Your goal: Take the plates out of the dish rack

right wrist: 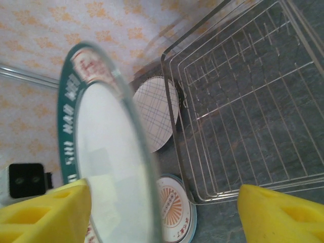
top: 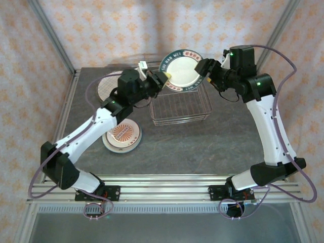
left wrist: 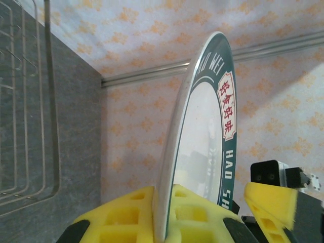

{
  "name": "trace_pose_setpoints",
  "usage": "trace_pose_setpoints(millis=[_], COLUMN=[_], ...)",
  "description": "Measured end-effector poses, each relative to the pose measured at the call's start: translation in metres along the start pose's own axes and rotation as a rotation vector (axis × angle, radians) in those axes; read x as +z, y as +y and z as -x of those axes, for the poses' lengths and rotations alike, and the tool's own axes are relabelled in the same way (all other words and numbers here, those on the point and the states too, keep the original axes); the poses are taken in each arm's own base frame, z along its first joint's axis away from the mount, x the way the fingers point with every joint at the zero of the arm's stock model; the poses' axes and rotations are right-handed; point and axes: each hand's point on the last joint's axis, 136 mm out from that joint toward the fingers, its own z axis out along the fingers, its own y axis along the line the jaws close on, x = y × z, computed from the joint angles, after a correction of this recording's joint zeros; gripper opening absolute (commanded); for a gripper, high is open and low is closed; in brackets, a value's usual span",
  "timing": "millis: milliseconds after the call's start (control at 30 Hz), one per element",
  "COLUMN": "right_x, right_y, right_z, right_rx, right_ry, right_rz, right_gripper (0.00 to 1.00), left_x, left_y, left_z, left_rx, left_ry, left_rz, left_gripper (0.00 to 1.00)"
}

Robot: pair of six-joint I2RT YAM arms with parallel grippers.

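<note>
1. Left tool [top: 164,79] clamps the dark-rimmed plate [top: 182,70] on edge above the far side of the dish rack [top: 179,107].
2. Right tool [top: 206,68] gapes at its opposite rim.
3. Other plates [top: 122,135] lie leftward on the desk [top: 228,144]; left arm [top: 96,124] nearer.

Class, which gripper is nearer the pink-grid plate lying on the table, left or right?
Left. The left gripper, shut on the dark-rimmed plate, is a short way right of the pink-grid plate; the right gripper is farther right, across the dark-rimmed plate.
</note>
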Motion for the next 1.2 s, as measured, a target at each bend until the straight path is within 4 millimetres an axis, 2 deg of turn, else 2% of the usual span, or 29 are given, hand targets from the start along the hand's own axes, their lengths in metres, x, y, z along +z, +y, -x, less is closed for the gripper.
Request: trace_pose_setpoints(millis=[200,367,467,633,733,900,1200], right_x=[-0.009,-0.022,-0.027,-0.031,-0.030,-0.025,-0.022], right_y=[0.003,0.014,0.025,0.044,0.051,0.054,0.055], right_z=[-0.001,-0.017,-0.040,-0.092,-0.118,-0.146,-0.152], right_rx=[-0.099,-0.241,-0.379,-0.625,-0.743,-0.872,-0.946], right_ry=[-0.015,-0.023,-0.018,0.026,0.060,0.108,0.111], right_rz=[0.015,0.096,0.182,0.341,0.420,0.481,0.494], right_gripper=[0.77,0.78,0.78,0.81,0.81,0.83,0.84], left_x=[-0.059,-0.111,-0.141,-0.182,-0.197,-0.216,-0.233], left_y=[0.019,0.063,0.096,0.149,0.180,0.228,0.293], left_z=[0.029,0.051,0.056,0.046,0.034,0.017,-0.001], left_rx=[-0.006,-0.036,-0.056,-0.086,-0.099,-0.116,-0.141], left_ry=[-0.096,-0.199,-0.250,-0.300,-0.311,-0.319,-0.329], left_rz=[0.041,0.134,0.216,0.344,0.419,0.542,0.696], left_gripper=[0.00,0.00,0.00,0.00,0.00,0.00,0.00])
